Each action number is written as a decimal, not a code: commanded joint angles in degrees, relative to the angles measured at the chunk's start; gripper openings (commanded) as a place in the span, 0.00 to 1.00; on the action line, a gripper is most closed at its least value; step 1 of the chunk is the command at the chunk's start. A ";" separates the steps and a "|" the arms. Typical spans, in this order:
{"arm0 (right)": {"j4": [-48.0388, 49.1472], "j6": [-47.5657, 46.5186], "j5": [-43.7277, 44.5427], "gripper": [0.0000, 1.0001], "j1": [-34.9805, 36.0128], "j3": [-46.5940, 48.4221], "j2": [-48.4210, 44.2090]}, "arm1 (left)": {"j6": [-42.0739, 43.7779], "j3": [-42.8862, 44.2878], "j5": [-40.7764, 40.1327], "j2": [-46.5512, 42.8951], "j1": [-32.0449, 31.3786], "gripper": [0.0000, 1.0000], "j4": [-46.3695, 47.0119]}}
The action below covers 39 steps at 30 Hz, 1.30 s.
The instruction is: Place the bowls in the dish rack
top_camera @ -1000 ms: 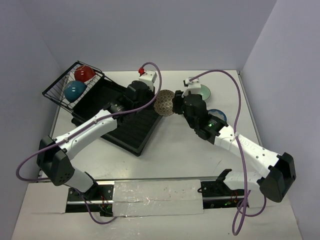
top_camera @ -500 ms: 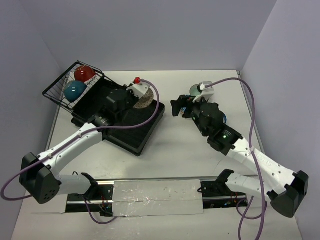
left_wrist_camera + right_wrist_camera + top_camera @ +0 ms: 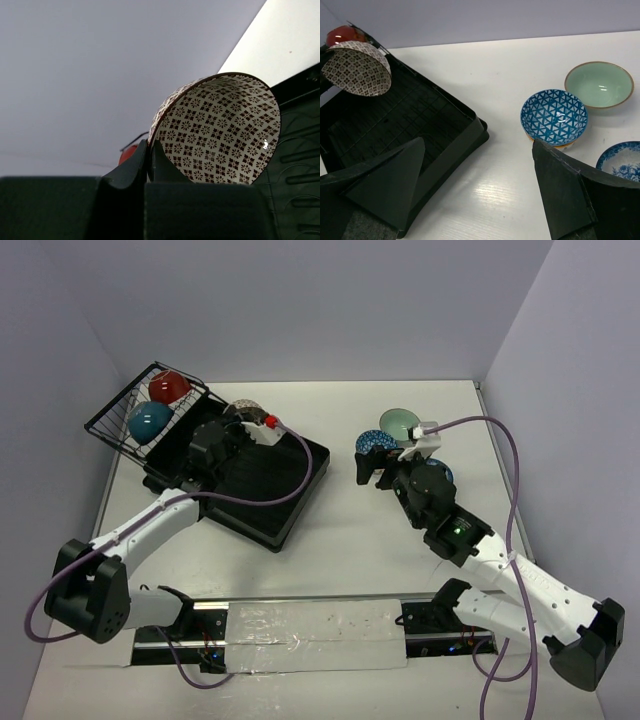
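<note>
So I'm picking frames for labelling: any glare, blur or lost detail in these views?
Top view: even light, soft shadows, but the black rack shows little rib detail. Left wrist view: the patterned bowl is sharp with one glint; the jaws in front are dark and soft. Right wrist view: a sheen on the table, highlights inside the green bowl.

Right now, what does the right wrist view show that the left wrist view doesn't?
Right wrist only: a green bowl, a blue triangle-patterned bowl and part of a blue flowered bowl on the table, plus the open right gripper. Left wrist only: the left gripper pinching the rim of the brown patterned bowl. Both: that bowl, the black rack, and the red bowl behind it, a sliver in the left wrist view.
</note>
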 commanded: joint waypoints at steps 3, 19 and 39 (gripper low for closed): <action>1.99 -0.01 3.97 0.96 0.28 -1.35 -2.46 | 12.06 -3.77 10.22 2.60 2.24 0.00 15.09; 2.96 -0.45 6.08 0.98 0.02 -3.37 -2.37 | 24.98 -10.54 17.79 14.55 6.37 0.00 38.64; 2.96 -0.62 5.90 0.98 -0.51 -3.28 -0.35 | 31.58 -12.74 19.37 22.55 4.97 0.00 46.20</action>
